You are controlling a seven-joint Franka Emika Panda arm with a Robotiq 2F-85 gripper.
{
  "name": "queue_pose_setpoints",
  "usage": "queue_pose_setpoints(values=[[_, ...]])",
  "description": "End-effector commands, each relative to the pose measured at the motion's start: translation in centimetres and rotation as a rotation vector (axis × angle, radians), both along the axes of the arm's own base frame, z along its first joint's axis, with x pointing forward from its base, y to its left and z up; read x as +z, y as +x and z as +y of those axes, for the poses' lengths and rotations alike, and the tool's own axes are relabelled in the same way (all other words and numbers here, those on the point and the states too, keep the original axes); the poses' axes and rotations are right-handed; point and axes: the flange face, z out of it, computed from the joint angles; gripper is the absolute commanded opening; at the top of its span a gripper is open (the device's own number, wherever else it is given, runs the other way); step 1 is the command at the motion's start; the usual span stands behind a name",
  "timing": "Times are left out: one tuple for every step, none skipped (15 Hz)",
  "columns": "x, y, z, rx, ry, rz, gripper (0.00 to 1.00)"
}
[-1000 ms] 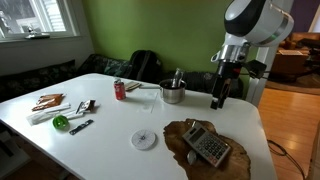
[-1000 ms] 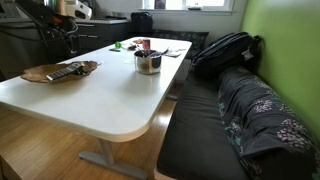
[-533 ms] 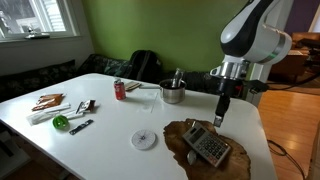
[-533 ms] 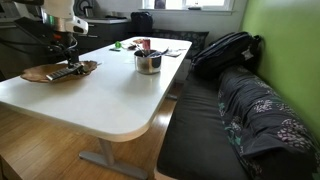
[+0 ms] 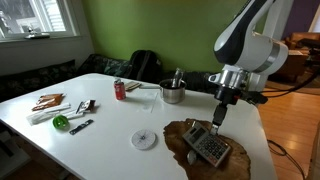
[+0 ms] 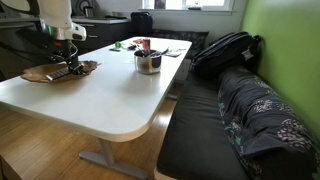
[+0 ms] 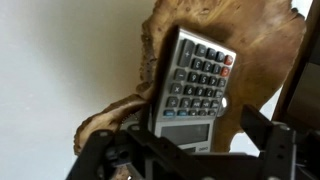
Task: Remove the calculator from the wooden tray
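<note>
The calculator (image 5: 210,148) is grey with dark keys and lies on the wooden tray (image 5: 182,133), a dark brown slab with a wavy edge at the table's near corner. My gripper (image 5: 217,122) hangs just above the calculator's far end, open and empty. In the wrist view the calculator (image 7: 193,85) fills the middle on the tray (image 7: 262,50), its display end between my two spread fingers (image 7: 190,160). Calculator (image 6: 68,72), tray (image 6: 38,73) and gripper (image 6: 72,62) also show in an exterior view at the table's far left.
A white round disc (image 5: 145,139) lies left of the tray. A steel pot (image 5: 173,93) and a red can (image 5: 120,90) stand further back. Small tools and a green object (image 5: 61,122) lie at the left. A backpack (image 6: 225,50) sits on the bench.
My arm has moved a little toward the tray and lowered, so the gripper now hangs just over the calculator. Nothing on the table has moved.
</note>
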Motion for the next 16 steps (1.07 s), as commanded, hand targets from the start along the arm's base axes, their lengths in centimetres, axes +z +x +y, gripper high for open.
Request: queue_pose_setpoints(values=[[-1.9, 0.2, 0.0, -0.005, 0.008, -0.007, 0.85], [-2.3, 0.3, -0.1, -0.006, 0.01, -0.007, 0.88], [-2.6, 0.4, -0.1, -0.01, 0.01, -0.007, 0.86], [-2.9, 0.6, -0.1, -0.011, 0.01, -0.012, 0.86], [-3.0, 0.8, 0.0, -0.011, 0.002, -0.02, 0.84], [-3.1, 1.2, 0.2, -0.007, -0.003, -0.031, 0.81], [-3.0, 1.6, 0.4, -0.003, -0.008, -0.045, 0.8], [-2.8, 1.9, 0.6, -0.001, -0.013, -0.056, 0.78], [-2.5, 2.4, 0.8, 0.003, -0.01, -0.07, 0.82], [-2.1, 2.7, 1.0, 0.005, -0.007, -0.084, 0.82], [-1.8, 3.0, 1.3, 0.012, 0.007, -0.093, 0.85], [-1.4, 3.3, 1.7, 0.021, 0.018, -0.1, 0.86], [-1.3, 3.5, 2.0, 0.028, 0.021, -0.108, 0.85], [-1.2, 3.6, 2.3, 0.038, 0.028, -0.112, 0.89], [-1.2, 3.7, 2.5, 0.045, 0.03, -0.112, 0.88], [-1.2, 3.7, 2.7, 0.053, 0.033, -0.11, 0.92]])
